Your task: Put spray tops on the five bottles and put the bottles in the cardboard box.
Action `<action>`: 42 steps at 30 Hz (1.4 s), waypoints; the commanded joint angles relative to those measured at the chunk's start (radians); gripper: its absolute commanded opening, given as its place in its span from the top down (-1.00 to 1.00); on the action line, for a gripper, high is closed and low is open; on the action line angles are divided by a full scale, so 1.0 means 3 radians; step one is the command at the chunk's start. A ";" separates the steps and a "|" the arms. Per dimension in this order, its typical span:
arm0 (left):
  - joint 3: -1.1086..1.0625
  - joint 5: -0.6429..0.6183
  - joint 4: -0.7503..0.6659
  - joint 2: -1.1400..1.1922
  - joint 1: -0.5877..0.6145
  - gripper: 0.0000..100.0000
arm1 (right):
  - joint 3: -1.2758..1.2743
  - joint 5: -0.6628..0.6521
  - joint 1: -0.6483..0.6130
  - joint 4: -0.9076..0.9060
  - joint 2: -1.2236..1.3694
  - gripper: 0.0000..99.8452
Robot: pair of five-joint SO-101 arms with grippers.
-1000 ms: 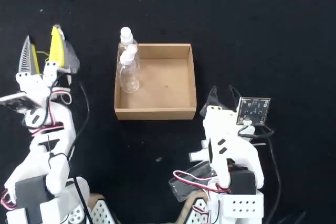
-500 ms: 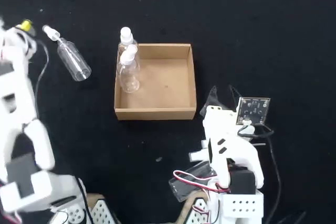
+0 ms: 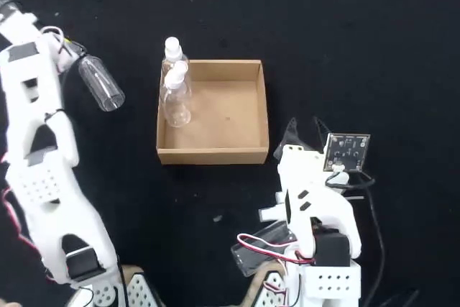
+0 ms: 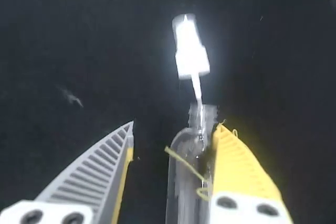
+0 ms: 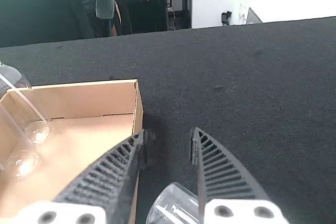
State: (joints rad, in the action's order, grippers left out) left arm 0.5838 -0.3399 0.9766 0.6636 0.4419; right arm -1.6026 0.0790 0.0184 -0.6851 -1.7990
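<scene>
"Where is the left gripper (image 4: 174,125)?"

"Out at the far left of the black table (image 3: 374,48), at the end of the left arm (image 3: 32,127) and well apart from the cardboard box (image 3: 213,154). Its jaws stand part open. The loose bottle (image 3: 102,85) lies on its side between the fingers. It is close against the yellow finger (image 4: 236,171), with a plain gap to the grey finger (image 4: 100,166), so nothing is clamped."

"And its spray top (image 4: 190,51)?"

"Not seated. The white head lies out beyond the bottle's neck, and only the thin dip tube (image 4: 196,90) runs into the mouth."

"What is in the box?"

"Two bottles with white tops on, both along the wall on the left arm's side. There is the front bottle (image 3: 177,102), and the back bottle (image 3: 172,52) is just behind it at the far corner. Upright or leaning — I cannot tell."

"The right gripper (image 5: 168,132)?"

"Low over the table, just beside the box corner nearest the right arm. Its black fingers are parted by a narrow gap, with bare table between the tips. A clear bottle end (image 5: 170,205) shows low between them, partly behind one finger — whether they touch it I cannot tell."
</scene>
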 commanded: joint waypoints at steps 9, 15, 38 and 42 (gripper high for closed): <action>0.2683 -0.0072 0.1279 0.1442 -0.0166 0.45 | 0.0043 -0.0026 -0.0036 0.0113 -0.0315 0.74; 0.3491 -0.0051 0.1805 0.1836 -0.0212 0.45 | 0.0038 -0.0026 -0.0036 0.0113 -0.0315 0.74; 0.3583 0.0511 0.2266 0.2163 -0.0207 0.93 | 0.0038 -0.0026 -0.0036 0.0113 -0.0315 0.74; 0.3603 0.0931 0.2169 0.2163 -0.0105 0.94 | 0.0038 -0.0026 -0.0036 0.0113 -0.0315 0.74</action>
State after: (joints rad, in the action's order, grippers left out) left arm 1.6149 -0.1834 1.6471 1.3295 0.3775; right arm -1.6026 0.0790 0.0184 -0.6851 -1.7990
